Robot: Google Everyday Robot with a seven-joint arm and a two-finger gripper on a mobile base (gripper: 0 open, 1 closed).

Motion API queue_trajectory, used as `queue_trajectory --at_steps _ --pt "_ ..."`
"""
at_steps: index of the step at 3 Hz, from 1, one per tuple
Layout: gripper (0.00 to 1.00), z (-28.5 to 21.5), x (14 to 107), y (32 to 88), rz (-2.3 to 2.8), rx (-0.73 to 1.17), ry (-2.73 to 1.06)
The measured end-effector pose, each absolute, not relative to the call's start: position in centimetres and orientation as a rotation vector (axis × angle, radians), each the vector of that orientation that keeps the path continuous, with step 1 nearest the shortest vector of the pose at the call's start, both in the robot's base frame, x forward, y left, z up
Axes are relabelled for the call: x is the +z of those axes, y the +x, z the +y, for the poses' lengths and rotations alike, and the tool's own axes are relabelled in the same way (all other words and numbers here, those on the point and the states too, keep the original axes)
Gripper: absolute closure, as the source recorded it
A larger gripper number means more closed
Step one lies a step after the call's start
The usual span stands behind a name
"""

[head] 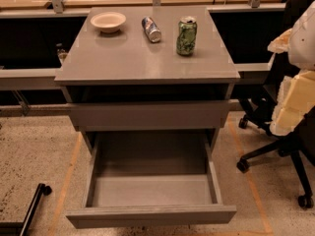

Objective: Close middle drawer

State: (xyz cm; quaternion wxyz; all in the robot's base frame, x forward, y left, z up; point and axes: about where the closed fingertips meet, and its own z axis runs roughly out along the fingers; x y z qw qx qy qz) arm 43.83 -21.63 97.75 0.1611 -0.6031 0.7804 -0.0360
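As I judge it, the task is not yet begun: the middle drawer stands pulled far out of the cabinet, with its grey inside showing and its flat front nearest to the camera. All the pushing is left to do. The gripper seems to be the pale shape at the right edge, beside the office chair; how wide its jaws stand, or if they hold something, I cannot tell. The drawer lies left of them and lower, well apart, not touched
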Motion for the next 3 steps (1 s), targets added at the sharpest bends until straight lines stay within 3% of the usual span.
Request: queue_trajectory --at_steps 1,2,3 --pt "0.0 -21.6 97.7 43.8 2.228 -0.103 -1.722" --pt "0.13 -21.6 98.0 43.8 2.222 -0.11 -1.718" --pt "0.36 -21.7 96.4 44.3 2.236 -0.082 -1.753"
